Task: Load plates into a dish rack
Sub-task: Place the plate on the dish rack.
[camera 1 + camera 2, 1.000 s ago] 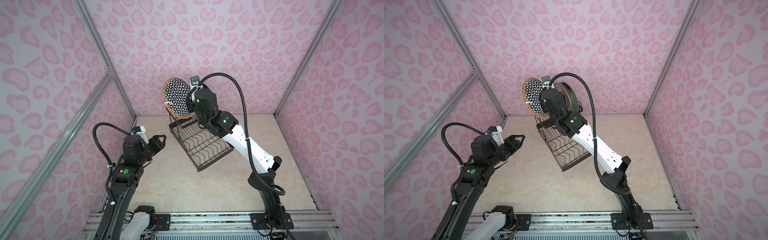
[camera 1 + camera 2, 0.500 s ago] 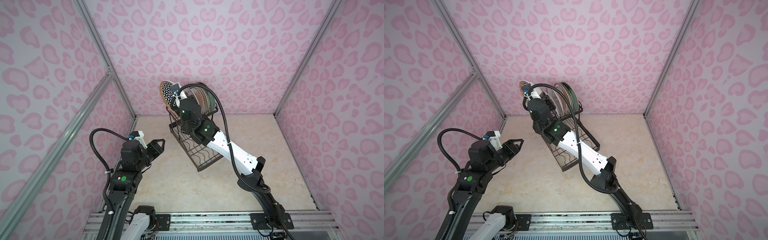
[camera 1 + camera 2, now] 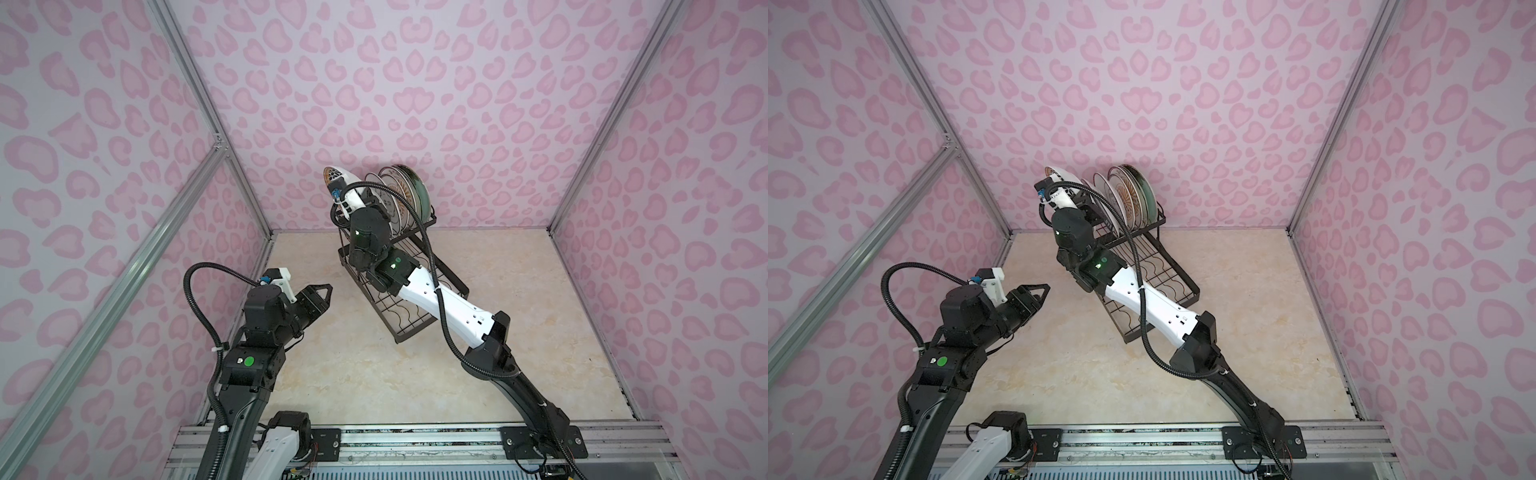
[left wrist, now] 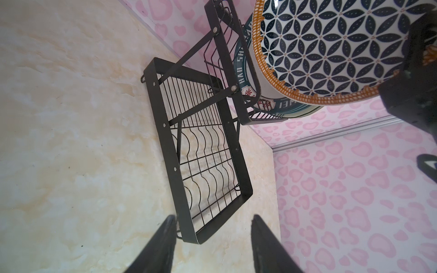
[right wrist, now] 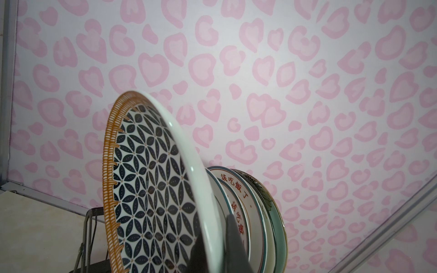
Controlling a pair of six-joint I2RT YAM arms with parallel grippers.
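My right gripper (image 5: 214, 241) is shut on the rim of the black-white geometric plate (image 5: 146, 177), which has an orange border. It holds the plate upright and edge-on at the left end of the row of plates (image 3: 403, 191) standing in the upper basket (image 3: 428, 218) of the dish rack (image 3: 415, 334). In the left wrist view the geometric plate (image 4: 331, 47) overlaps a teal-lettered plate (image 4: 243, 68) in the basket. I cannot tell whether it sits in a slot. My left gripper (image 3: 324, 291) hangs open and empty over the table, left of the rack's wavy-wired lower tray (image 4: 165, 141).
The rack stands against the back wall on a beige marble tabletop (image 3: 374, 374). Pink patterned walls with aluminium posts (image 3: 208, 108) close in the left, back and right sides. A metal rail (image 3: 415, 444) carrying both arm bases runs along the front.
My right arm has swung the geometric plate left and turned it edge-on beside the racked plates. My left arm has drawn back and down a little, with its jaws unchanged.
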